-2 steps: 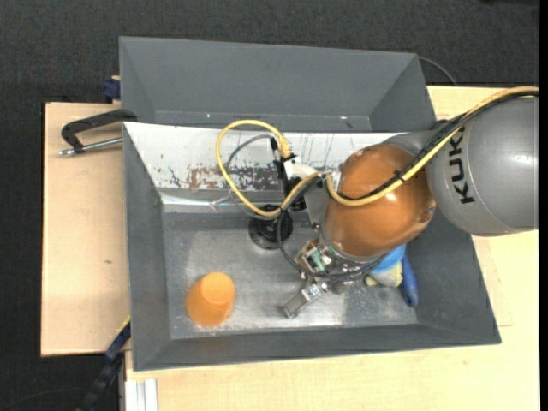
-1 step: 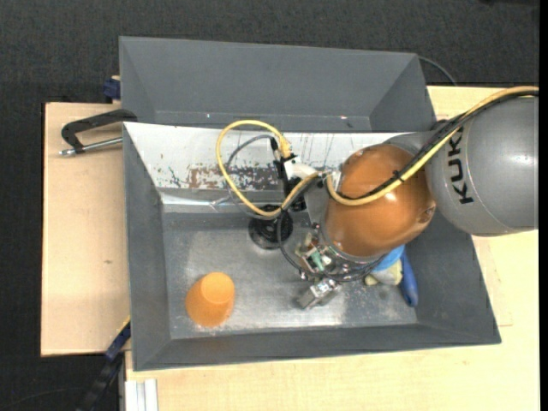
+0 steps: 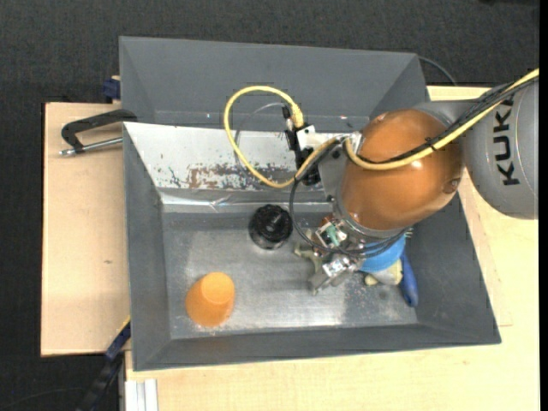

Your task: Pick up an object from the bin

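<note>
My own orange wrist cover [image 3: 398, 174] hides most of the right half of the bin [image 3: 257, 84], so a good part of what lies beneath me is out of sight. My jaws show under the cover's lower left edge as a tangle of grey metal parts, low over the bin floor, right of its middle and nearer the front wall than the back. I cannot tell whether they are released or clenched, and I see nothing plainly between them.

Just to the right of the jaws a blue thing [image 3: 385, 257] with a pale patch at its lower edge pokes out from under the cover. It may be a loose object or a part of me; I cannot say which. A slim dark blue piece [image 3: 409, 288] lies beyond it, against the foot of the right wall, its upper end hidden by my wrist.

The nearest thing in full view is a small black round object [image 3: 270, 226], up and to the left of the jaws, near them but not touching, at the foot of the back wall. An orange cup-like object [image 3: 211, 299] lies well apart, by the front left corner, tipped on its side with its wider end towards the front wall.

A yellow cable [image 3: 228, 122] from my wrist loops up in front of the back wall.
</note>
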Available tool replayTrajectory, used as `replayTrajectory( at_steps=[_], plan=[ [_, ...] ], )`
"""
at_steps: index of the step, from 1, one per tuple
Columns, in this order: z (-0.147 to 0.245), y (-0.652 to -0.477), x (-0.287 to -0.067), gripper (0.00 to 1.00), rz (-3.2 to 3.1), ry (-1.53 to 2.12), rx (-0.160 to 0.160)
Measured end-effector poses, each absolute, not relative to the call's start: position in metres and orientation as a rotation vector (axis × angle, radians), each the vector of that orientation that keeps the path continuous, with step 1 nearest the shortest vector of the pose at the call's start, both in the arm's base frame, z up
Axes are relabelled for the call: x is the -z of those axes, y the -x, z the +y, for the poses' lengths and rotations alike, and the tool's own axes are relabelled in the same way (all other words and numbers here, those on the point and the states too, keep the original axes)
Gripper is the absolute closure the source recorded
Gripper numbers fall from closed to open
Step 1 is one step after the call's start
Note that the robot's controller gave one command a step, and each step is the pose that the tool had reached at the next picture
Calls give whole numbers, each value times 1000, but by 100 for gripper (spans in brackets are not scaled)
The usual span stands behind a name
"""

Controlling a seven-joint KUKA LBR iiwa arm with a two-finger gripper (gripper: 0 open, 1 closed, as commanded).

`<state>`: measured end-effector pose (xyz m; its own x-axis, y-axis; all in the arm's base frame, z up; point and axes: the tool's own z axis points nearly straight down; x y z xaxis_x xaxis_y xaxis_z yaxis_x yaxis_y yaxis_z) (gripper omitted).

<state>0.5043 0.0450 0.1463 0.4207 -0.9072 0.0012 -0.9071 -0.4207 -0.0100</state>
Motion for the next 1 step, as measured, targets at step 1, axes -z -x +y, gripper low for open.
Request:
replayTrajectory(
  at_steps=[1],
  plan=[
    [47, -506, -173, 100, 1692, 2640, 5]
  ],
)
